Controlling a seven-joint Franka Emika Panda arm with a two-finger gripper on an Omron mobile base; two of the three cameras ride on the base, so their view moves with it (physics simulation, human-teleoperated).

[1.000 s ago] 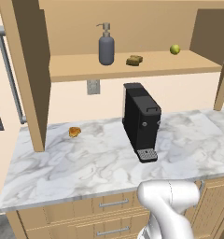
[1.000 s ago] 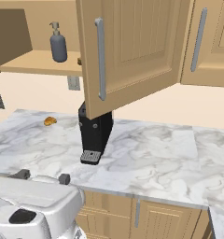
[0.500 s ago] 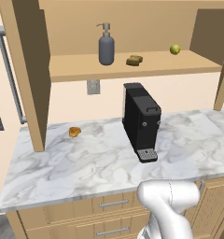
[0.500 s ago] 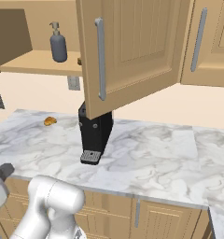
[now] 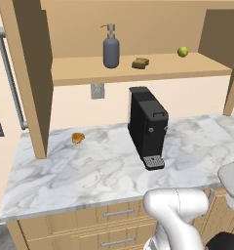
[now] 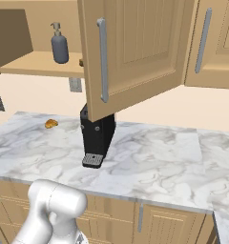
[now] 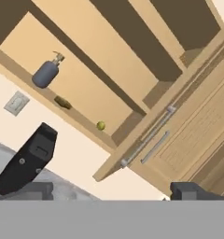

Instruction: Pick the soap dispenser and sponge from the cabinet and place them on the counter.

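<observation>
On the cabinet point(image 5: 26, 73) shelf, the soap dispenser point(image 5: 111, 49) and sponge point(image 5: 140, 63) are sitting side by side above the marble table point(image 5: 89, 166); the jaws are standing wide apart, holding nothing.

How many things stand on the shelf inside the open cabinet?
3, on the shelf: soap dispenser at the left, sponge in the middle, green ball at the right. Nothing seems hidden.

Lighting: even, bright, diffuse; source not discernible. Shadows: soft, faint beneath the coffee machine point(image 5: 148, 127) on the counter point(image 5: 89, 166); cabinet point(image 5: 138, 19) interior evenly lit, upper recesses darker in hand view. Glare: slight sheen on soap dispenser point(image 5: 111, 49). Sharpness: rendered, clean in base views; hand view softer, strongly tilted.
</observation>
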